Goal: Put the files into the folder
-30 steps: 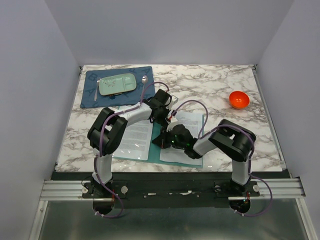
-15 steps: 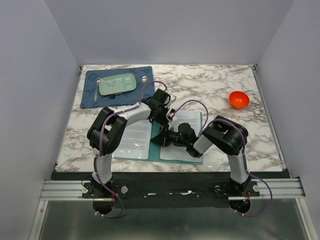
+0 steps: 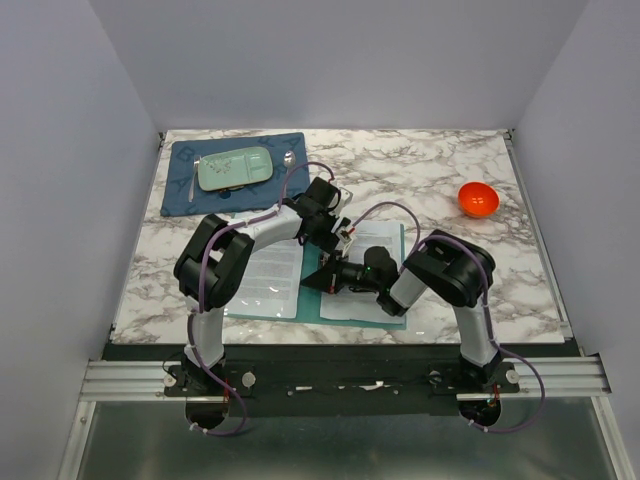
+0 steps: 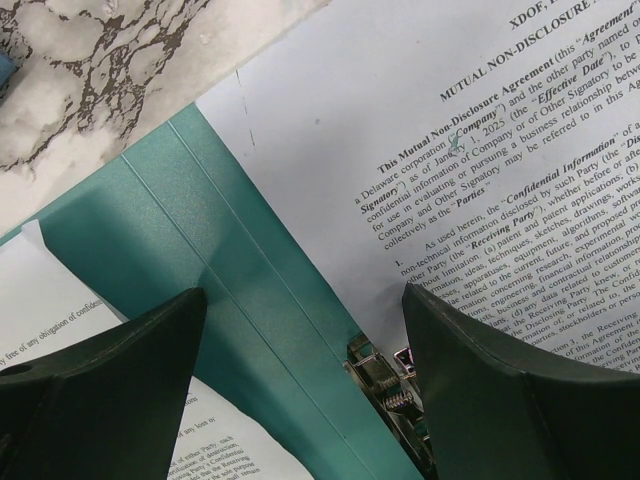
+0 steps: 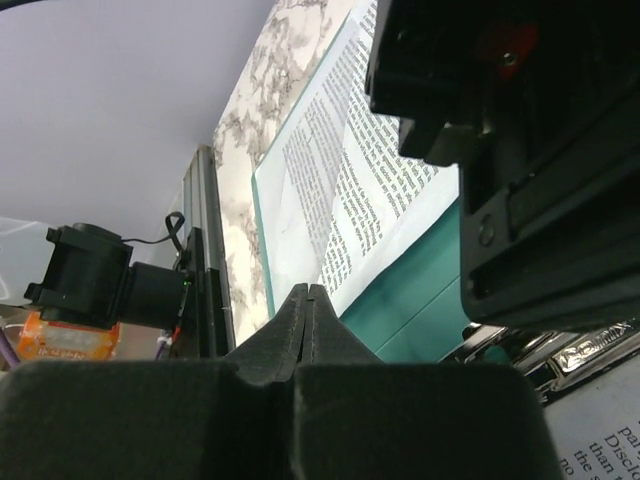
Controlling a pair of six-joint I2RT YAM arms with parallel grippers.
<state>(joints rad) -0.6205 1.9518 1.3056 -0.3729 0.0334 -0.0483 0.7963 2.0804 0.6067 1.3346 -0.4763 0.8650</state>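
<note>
The folder [image 3: 258, 314] lies open and flat on the table [image 3: 430, 170], with the files [image 4: 480, 150] on both of its halves, one sheet on each side of the spine. The left tool [image 4: 300, 300] hangs wide open above the spine, near the metal clip [image 4: 385, 385]. The right tool [image 5: 308, 300] is closed, and I see nothing between its fingers. I judge the sheets very light, limp and easy to crease. On the smooth cover they will probably slide, so a free corner or edge seems the best place to take hold.
</note>
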